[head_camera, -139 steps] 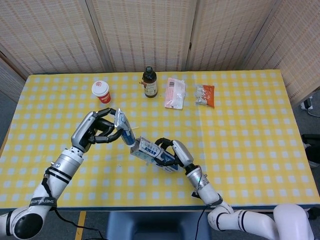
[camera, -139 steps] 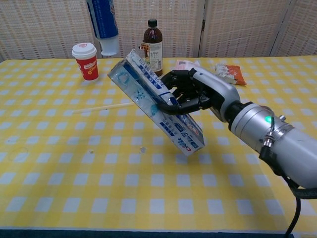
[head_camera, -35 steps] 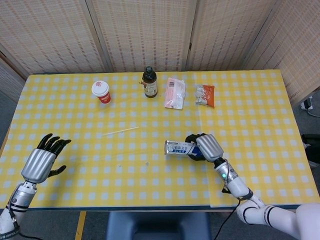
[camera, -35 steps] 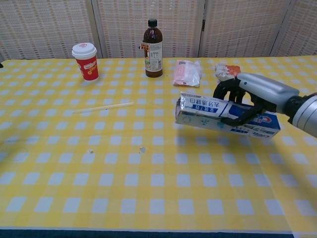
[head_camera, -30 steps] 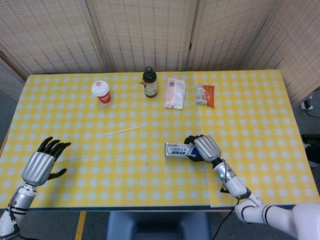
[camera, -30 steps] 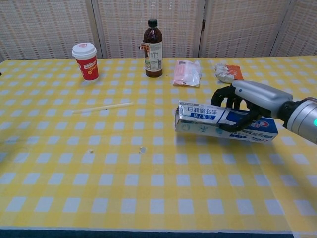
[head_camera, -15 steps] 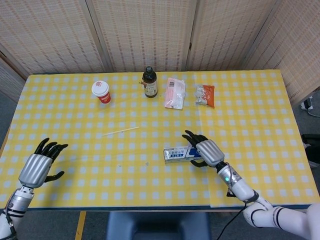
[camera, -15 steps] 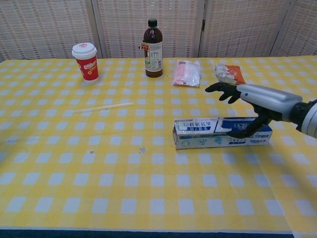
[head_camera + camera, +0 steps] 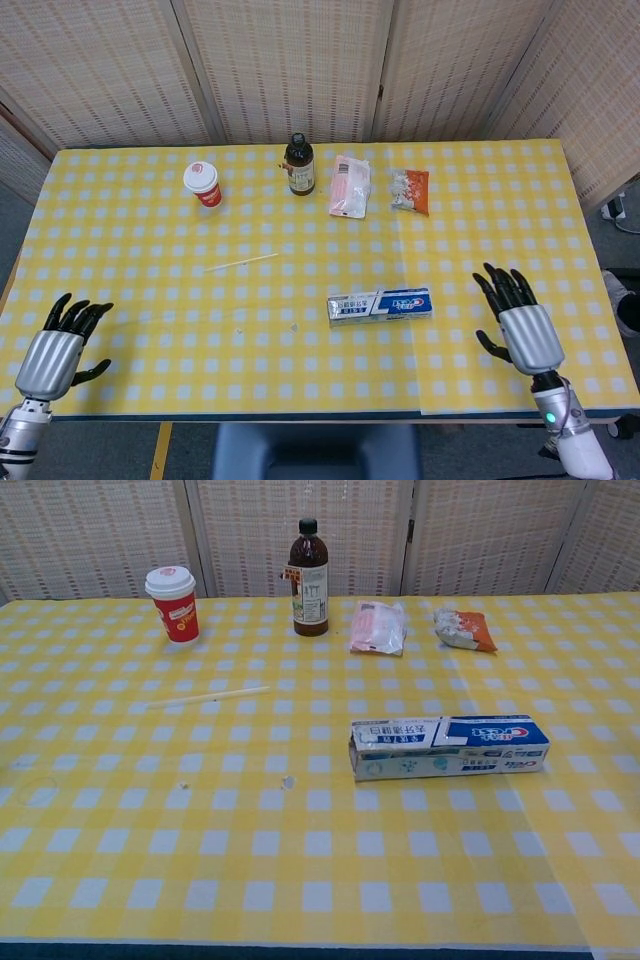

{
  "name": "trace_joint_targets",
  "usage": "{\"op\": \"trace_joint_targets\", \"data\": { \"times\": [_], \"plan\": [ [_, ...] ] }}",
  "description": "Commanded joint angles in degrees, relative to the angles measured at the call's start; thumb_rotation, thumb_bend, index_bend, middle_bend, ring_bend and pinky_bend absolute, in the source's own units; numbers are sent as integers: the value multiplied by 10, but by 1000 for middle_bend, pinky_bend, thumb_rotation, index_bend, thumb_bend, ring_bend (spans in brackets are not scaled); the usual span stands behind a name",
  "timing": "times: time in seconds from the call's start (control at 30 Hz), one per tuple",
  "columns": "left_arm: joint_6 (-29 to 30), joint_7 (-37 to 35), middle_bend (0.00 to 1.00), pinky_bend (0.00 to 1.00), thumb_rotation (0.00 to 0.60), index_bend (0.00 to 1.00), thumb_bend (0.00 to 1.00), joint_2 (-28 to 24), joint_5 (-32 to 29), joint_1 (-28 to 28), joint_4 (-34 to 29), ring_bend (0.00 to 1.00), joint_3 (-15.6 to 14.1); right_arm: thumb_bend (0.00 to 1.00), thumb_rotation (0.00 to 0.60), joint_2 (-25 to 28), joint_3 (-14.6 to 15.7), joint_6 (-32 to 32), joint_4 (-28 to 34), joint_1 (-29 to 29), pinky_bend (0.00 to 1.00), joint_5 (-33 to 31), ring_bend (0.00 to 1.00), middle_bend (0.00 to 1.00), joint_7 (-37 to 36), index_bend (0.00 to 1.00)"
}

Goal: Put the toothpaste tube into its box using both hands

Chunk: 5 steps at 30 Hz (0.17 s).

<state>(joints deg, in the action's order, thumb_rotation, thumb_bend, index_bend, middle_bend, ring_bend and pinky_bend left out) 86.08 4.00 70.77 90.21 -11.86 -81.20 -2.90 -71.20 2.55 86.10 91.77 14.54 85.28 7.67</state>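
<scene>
The toothpaste box (image 9: 380,305) (image 9: 448,747) lies flat on the yellow checked table, long side running left to right, right of the table's middle. No tube shows outside it. My right hand (image 9: 523,329) hovers near the front right edge, apart from the box, fingers spread and holding nothing. Over the front left corner my left hand (image 9: 52,355) is spread too, with nothing in it. Neither hand appears in the chest view.
At the back stand a red paper cup (image 9: 203,183) (image 9: 172,602) and a brown bottle (image 9: 299,165) (image 9: 309,577). A pink packet (image 9: 350,185) (image 9: 377,627) and an orange snack bag (image 9: 411,190) (image 9: 460,628) lie to their right. A thin straw (image 9: 241,263) (image 9: 208,696) lies left of centre.
My right hand let go of the box and drew back to the front right edge. The box now lies still on the table. My left hand moved a long way down and across to the front left corner.
</scene>
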Motion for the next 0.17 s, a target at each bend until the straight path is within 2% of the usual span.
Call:
{"op": "trace_joint_targets", "data": {
  "times": [0.03,0.17],
  "plan": [
    [-12,16,259,81,600,190,191,-9,2,4,-17,176,-6,324,600,33,16,12,3,-31,0,7,0,0,-7,0],
    [-9,23,259,81,600,180,191,-9,6,6,-22,176,-2,324,600,36,13,-4,3,-29,0,11,0,0,-11,0]
  ]
}}
